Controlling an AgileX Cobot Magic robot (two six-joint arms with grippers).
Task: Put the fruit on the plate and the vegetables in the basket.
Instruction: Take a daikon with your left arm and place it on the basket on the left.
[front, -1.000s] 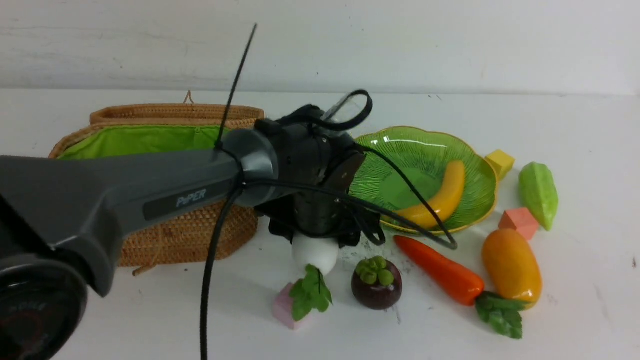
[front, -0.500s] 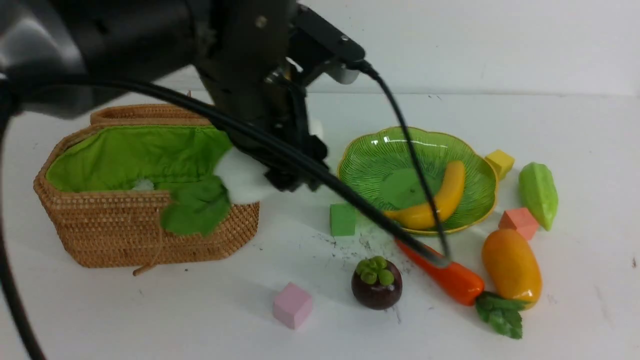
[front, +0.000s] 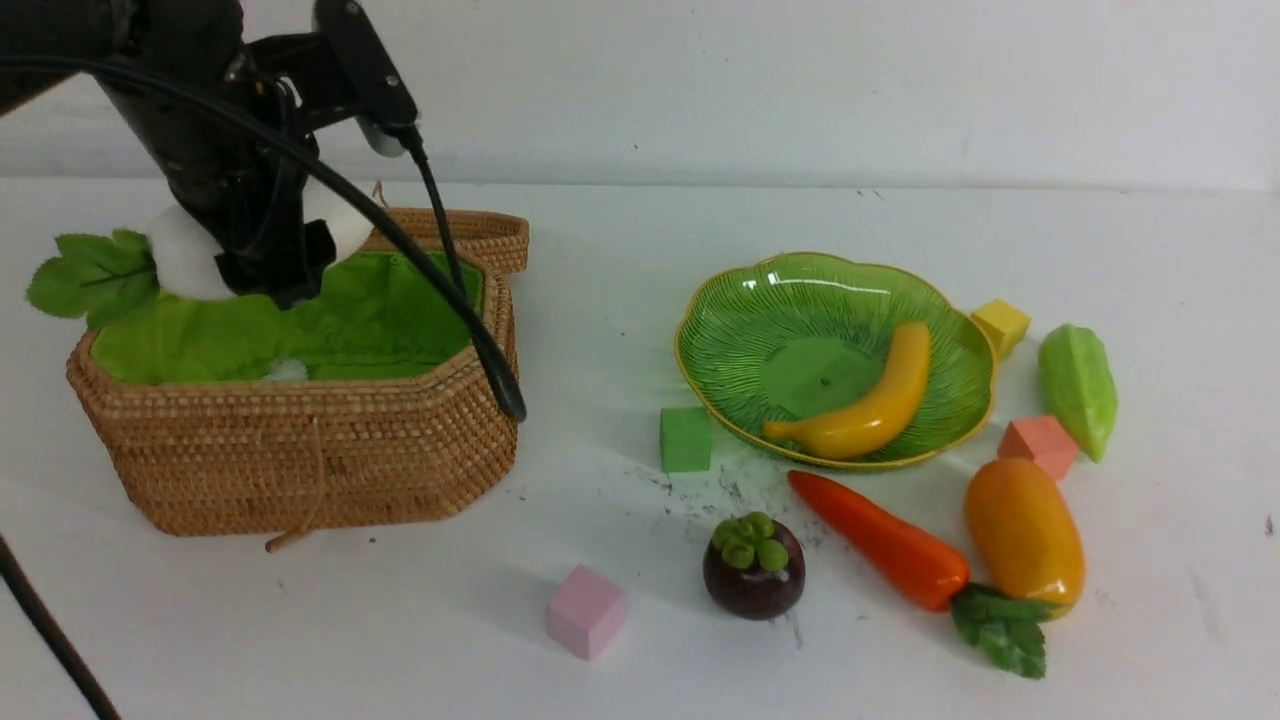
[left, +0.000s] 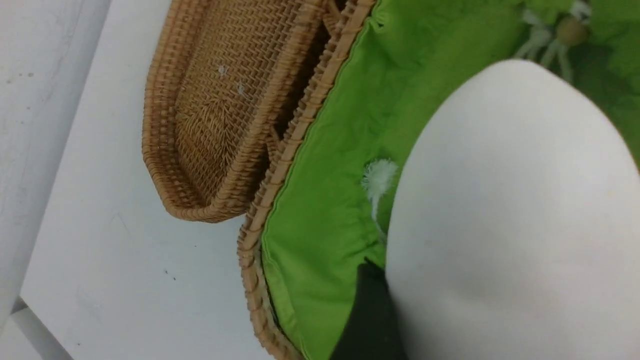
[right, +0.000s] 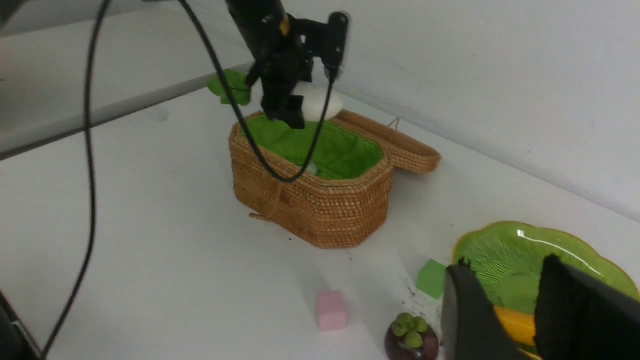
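My left gripper (front: 255, 262) is shut on the white radish (front: 185, 258) and holds it just above the open basket (front: 300, 455). The radish's leaves (front: 90, 272) stick out past the basket's left rim. In the left wrist view the radish (left: 510, 225) fills the lower right of the frame over the green lining (left: 325, 200). The banana (front: 870, 400) lies in the green plate (front: 830, 290). On the table in front of it lie the mangosteen (front: 752, 565), carrot (front: 880, 540) and mango, and to the right of it the gourd (front: 1076, 388). My right gripper (right: 507, 264) is partly open and empty, out of the front view.
The basket's lid (front: 450, 228) lies folded back behind it. Small cubes sit about: green (front: 685, 438), pink (front: 586, 610), yellow (front: 1001, 325) and salmon (front: 1040, 445). The left arm's black cable (front: 470, 330) hangs across the basket's right side.
My left arm has lifted the radish from the table near the pink cube and carried it left, to above the basket. The right gripper has risen a little and turned.
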